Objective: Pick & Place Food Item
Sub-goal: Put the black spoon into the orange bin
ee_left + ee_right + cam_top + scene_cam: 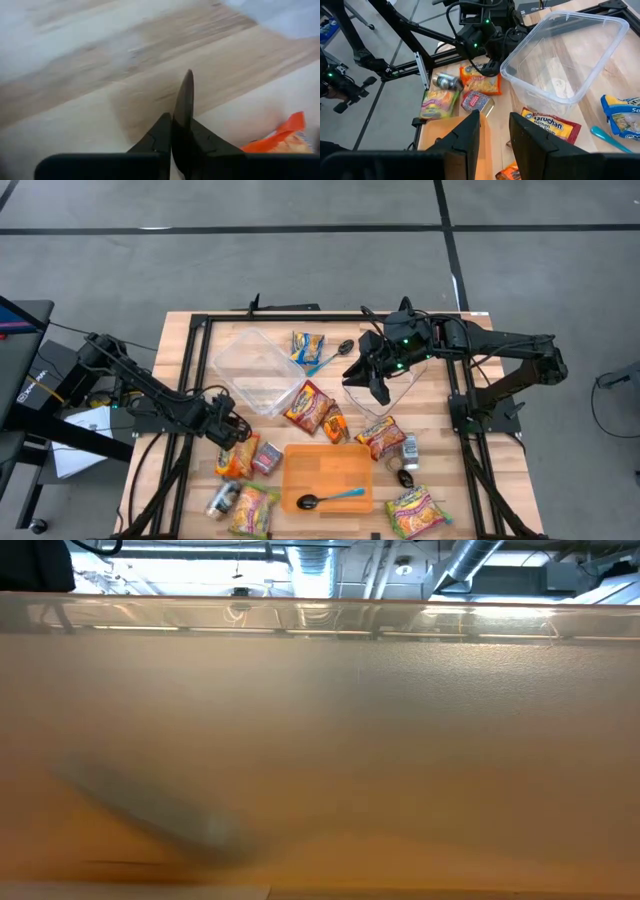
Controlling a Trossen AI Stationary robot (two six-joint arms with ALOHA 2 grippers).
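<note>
Several food packets lie flat on the wooden table. An orange packet (236, 460) lies at the near left and also shows in the left wrist view (282, 142). My left gripper (236, 430) is shut and stands just beside the packet's far edge, its tips (184, 95) over bare wood. My right gripper (378, 387) is open and empty (494, 127), above a clear plastic tub (392, 390) at the far right. A red-and-yellow ramen packet (310, 408) lies at the middle of the table.
A second clear tub (258, 370) stands at the far left. An orange tray (325, 470) holds a blue-handled spoon (330, 498). Other packets (382, 435) (418, 512) (253, 510), small cans (225, 498) (408, 448) and a blue-yellow packet (307, 345) lie around. The tray's wall fills the low view.
</note>
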